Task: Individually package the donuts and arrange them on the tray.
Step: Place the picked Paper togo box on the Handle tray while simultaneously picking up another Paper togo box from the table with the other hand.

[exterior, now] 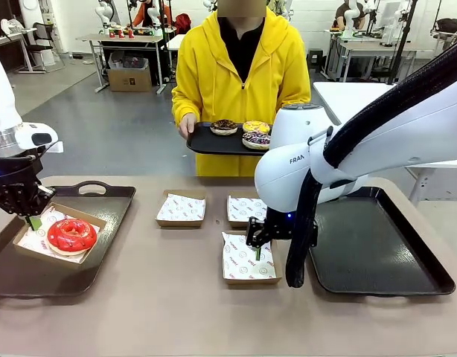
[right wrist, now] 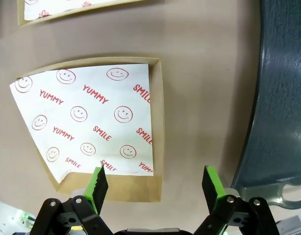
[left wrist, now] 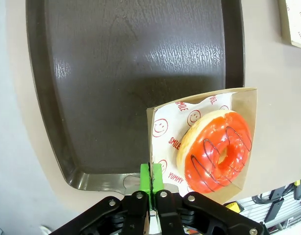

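Green left claw (left wrist: 151, 178) pinches donut box (left wrist: 250, 122); right claw (right wrist: 154, 175) gapes.

front cam faces across table (exterior: 169, 305); wrist cams close, looking down.

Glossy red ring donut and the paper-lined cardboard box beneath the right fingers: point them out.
Glossy red ring donut (exterior: 57, 235), front view, glaze left of hole.
Paper-lined cardboard box (right wrist: 91, 117), right wrist view, printed liner.
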`<state>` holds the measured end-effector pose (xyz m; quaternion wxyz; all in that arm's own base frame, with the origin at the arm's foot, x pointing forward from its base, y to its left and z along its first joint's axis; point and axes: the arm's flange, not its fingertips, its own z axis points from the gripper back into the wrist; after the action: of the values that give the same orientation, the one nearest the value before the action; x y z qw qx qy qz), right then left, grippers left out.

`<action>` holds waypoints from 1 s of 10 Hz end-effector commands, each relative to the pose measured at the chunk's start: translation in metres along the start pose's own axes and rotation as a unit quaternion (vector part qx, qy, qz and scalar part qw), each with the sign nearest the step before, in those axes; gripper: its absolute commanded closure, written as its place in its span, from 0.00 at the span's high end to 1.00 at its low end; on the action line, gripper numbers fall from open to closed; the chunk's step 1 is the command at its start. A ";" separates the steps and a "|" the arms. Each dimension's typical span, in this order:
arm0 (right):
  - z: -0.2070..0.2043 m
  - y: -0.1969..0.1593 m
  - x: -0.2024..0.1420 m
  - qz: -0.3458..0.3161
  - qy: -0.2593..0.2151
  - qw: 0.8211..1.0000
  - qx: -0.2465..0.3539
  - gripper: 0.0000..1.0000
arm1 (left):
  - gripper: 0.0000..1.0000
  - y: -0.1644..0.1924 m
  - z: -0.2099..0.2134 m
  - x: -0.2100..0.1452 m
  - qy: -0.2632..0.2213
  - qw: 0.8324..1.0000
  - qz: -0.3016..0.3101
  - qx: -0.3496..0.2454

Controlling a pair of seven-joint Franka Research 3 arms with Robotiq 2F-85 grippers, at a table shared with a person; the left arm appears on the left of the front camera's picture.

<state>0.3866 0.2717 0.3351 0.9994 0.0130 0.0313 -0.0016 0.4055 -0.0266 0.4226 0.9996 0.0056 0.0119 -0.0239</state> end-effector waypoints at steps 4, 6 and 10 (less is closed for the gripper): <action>-0.012 0.005 0.007 -0.018 -0.029 0.999 -0.015 1.00 | 0.01 0.003 -0.010 0.003 -0.005 1.000 0.017 -0.014; -0.015 0.005 0.008 -0.021 -0.042 0.999 -0.009 1.00 | 0.01 0.004 -0.017 0.001 -0.016 1.000 0.027 -0.006; -0.023 0.004 0.009 -0.024 -0.034 0.999 -0.009 1.00 | 0.01 0.001 -0.036 0.000 -0.021 0.999 0.031 0.009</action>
<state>0.3943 0.2738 0.3180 0.9997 0.0131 0.0147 -0.0147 0.4056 -0.0243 0.3949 1.0000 0.0006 0.0004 -0.0030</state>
